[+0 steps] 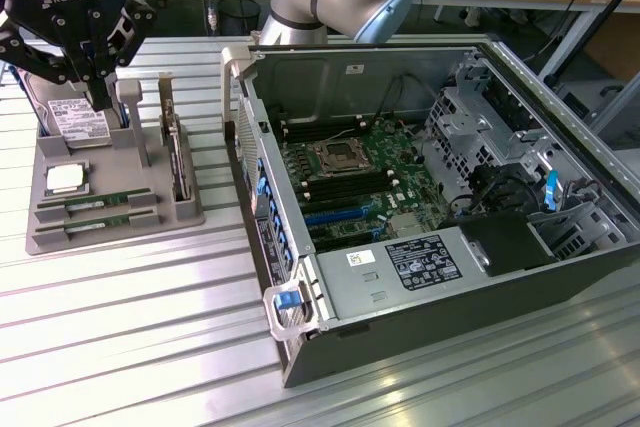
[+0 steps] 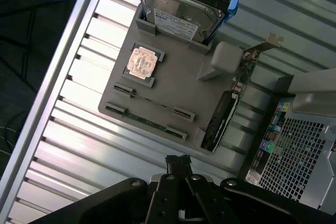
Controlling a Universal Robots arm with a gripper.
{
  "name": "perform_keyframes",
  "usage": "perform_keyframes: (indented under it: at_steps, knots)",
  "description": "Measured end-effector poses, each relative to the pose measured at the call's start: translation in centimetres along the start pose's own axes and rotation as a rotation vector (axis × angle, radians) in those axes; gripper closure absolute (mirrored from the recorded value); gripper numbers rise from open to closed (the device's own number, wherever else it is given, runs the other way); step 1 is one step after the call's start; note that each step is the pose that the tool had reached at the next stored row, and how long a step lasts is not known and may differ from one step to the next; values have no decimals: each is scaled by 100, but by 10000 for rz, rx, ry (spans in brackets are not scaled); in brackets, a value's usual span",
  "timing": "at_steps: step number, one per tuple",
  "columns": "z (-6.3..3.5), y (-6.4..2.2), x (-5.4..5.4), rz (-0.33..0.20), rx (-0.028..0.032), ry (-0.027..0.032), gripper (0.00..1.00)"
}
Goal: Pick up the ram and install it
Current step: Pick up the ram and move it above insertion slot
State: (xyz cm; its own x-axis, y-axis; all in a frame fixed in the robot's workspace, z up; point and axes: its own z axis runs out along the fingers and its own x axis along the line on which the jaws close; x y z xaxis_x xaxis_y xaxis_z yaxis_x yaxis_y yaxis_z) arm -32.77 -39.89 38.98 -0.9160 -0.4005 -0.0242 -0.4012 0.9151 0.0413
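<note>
Pincer (image 1: 103,99), black, clenched empty, hovers high over the tray holding the thin green ram stick (image 1: 97,204): likely light, brittle, best gripped by its long edges.

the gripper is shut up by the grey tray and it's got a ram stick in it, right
Not quite. The gripper is shut up by the grey tray, but it holds nothing. Both ram sticks lie in their slots on the tray, as the exterior view shows.

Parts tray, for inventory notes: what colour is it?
The parts tray is grey; exterior view shows it best.
</note>
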Motion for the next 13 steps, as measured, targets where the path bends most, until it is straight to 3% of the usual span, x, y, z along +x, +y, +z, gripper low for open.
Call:
perform_keyframes:
  at_steps: [13]
  knots:
    - [0, 0, 0, -370, -9, 16, 90]
